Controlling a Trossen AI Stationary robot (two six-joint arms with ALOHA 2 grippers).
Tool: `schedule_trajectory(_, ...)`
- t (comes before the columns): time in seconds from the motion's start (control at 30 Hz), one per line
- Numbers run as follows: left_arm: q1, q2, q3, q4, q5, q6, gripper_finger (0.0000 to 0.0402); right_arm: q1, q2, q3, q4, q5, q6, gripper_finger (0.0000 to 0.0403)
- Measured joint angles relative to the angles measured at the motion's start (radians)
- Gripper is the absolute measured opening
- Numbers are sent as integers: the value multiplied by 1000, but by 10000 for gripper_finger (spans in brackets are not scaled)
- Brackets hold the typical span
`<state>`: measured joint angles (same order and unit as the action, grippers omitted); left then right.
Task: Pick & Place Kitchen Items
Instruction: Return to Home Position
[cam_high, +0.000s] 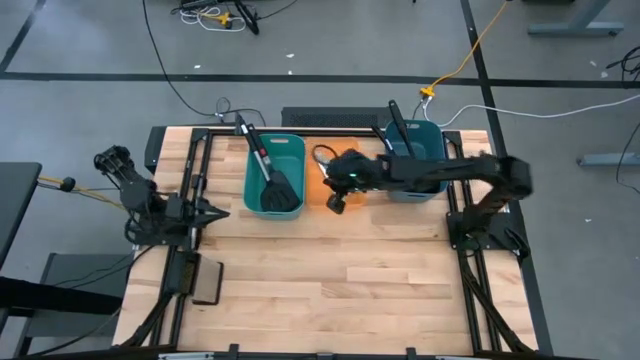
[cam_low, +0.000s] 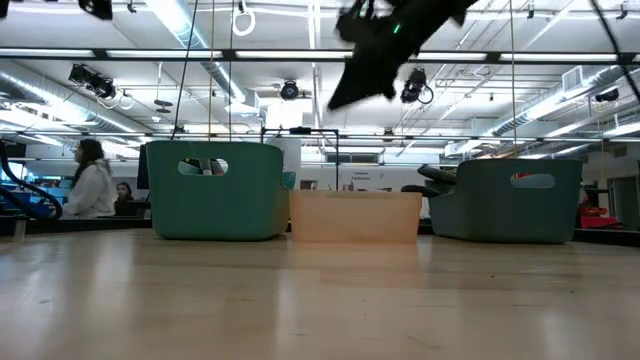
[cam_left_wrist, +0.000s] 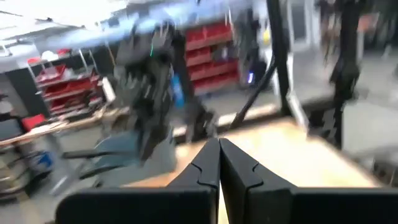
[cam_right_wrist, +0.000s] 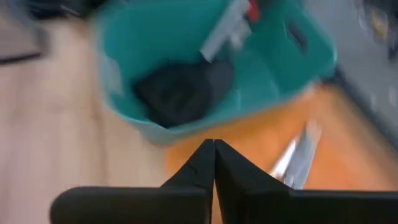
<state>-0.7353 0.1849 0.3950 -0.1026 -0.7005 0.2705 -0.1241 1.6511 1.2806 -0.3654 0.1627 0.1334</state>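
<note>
The wooden table carried three bins in a row along its far edge. The right arm reached in from the right side of the table, and the right gripper hung above the orange bin; in the low view it sat high above the bins. In its own wrist view its two dark fingers met at the tips, pressed together with nothing between them. The left arm waited at the left edge of the table, and the left gripper pointed inward across the boards. Its fingers also met at the tips with nothing between them.

The left teal bin stood just beside the orange bin, on its left in the high view. It held the black slotted spatulas, heads down on its floor, with one handle leaning out over the far corner. The right teal bin stood on the other side of the orange bin, and a long black ladle handle stuck up out of it. A grey-tan panel with a black edge stood near the left front of the table. The silver knives lay on the floor of the orange bin, blurred.
</note>
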Motion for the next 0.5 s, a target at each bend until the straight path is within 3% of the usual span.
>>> schedule_trajectory(0.23,0,240,304,-387,-46,-58,4,40,-322,-175,141,-232,-275,12)
schedule_trajectory(0.37,0,231,389,-430,-69,-106,3,36,-532,-340,248,-270,-297,9)
schedule_trajectory(0.5,1,167,384,-396,-91,-73,2,14,-738,-524,408,-330,-301,5)
